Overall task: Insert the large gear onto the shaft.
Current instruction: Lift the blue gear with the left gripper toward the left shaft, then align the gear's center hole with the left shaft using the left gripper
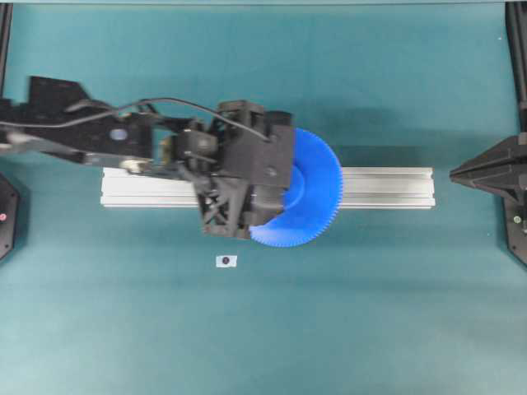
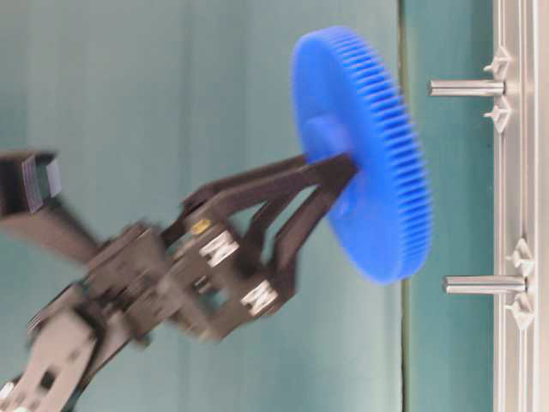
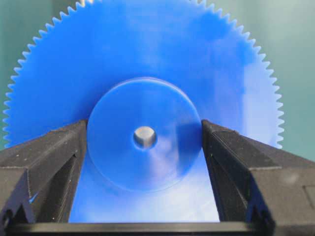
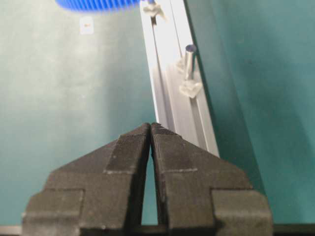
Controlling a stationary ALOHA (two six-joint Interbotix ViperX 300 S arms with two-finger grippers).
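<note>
Left tool (image 3: pixel 144 162) clamps the raised hub of the big bright-blue toothed plastic gear (image 3: pixel 147 83), held above the silver aluminium rail (image 1: pixel 387 188); right tool (image 4: pixel 150 129) clenched, empty; risk: centre hole misses slim grey shaft (image 2: pixel 483 284), gear tilted, jams or slips.

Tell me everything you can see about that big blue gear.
The gear is a bright blue, plastic-looking disc with fine teeth all round its rim, a raised round hub and a small centre hole. The left claw grips the hub from both sides. It hangs in the air near the rail, touching neither pin.
</note>
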